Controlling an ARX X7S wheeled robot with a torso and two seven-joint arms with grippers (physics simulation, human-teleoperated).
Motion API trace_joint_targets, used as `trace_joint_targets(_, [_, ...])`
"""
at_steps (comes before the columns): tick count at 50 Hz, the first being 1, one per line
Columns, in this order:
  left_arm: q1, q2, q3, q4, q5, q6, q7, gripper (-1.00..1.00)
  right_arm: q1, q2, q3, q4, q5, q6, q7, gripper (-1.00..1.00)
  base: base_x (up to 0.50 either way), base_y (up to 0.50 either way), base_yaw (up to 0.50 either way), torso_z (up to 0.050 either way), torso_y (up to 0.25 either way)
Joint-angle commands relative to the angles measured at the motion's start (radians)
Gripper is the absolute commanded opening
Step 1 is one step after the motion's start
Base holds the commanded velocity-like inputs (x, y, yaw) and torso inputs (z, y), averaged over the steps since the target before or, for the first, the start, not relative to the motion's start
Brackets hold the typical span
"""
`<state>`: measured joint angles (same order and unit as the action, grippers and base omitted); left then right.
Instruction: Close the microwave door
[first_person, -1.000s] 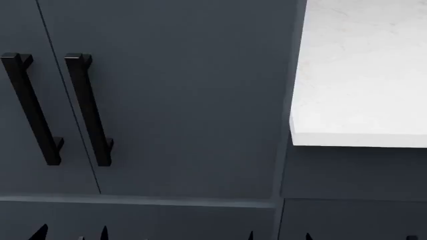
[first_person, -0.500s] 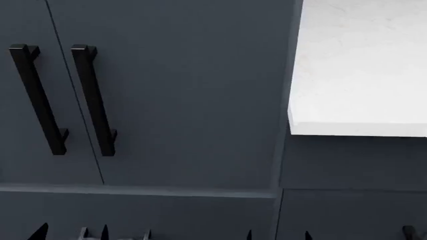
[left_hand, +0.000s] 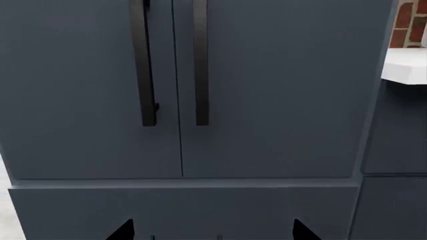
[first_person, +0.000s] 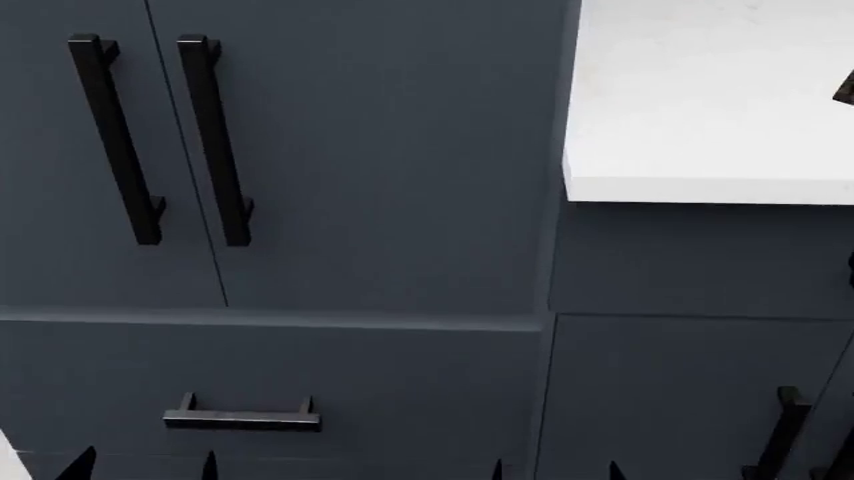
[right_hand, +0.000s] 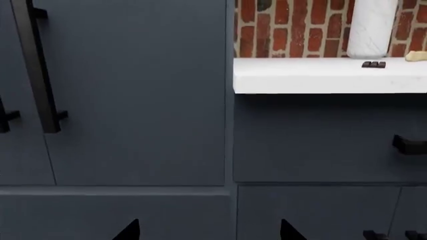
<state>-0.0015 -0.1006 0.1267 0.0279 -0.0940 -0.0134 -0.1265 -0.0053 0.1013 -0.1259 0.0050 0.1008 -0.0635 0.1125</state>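
Note:
The microwave and its door are out of view in all three views. Only the black fingertips of my left gripper (left_hand: 210, 233) show in the left wrist view, set wide apart with nothing between them, facing a tall dark blue-grey cabinet (left_hand: 267, 100). My right gripper (right_hand: 208, 231) is likewise open and empty, pointed at the seam between that cabinet and the lower cabinets. In the head view the left gripper (first_person: 143, 470) and right gripper (first_person: 555, 472) appear only as tips at the bottom edge.
The tall cabinet has two black bar handles (first_person: 214, 140) and a drawer with a short black handle (first_person: 242, 415) below. A white counter (first_person: 707, 100) juts out at right, over lower cabinets (first_person: 681, 260). A brick wall (right_hand: 300, 25) and a white cylinder (right_hand: 371, 27) stand behind the counter.
The head view has shifted: cabinet handles and counter slid upward in the picture, the handles also to the right, and the drawer handle below has come into view. Gripper tips stay at the bottom edge.

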Motion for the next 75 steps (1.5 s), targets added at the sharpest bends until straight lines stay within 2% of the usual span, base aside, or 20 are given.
trace_joint_targets(1, [0.000,-0.012,0.014,0.004,-0.010,0.002,-0.015,1.00,-0.001,0.013,-0.012,0.003,0.016,-0.029,0.005,1.00,0.00,0.00,0.00,0.000,0.000])
trace_joint_targets(9, [0.000,-0.020,0.023,0.011,-0.016,-0.003,-0.023,1.00,0.000,0.020,-0.022,0.013,0.002,-0.053,0.024,1.00,0.00,0.06,0.00,0.000,0.000])
trace_joint_targets(75, [-0.005,-0.062,0.073,0.001,-0.058,0.024,-0.067,1.00,0.000,0.062,-0.073,-0.013,0.024,-0.033,0.092,1.00,0.00,0.50,0.00,0.000,0.000])
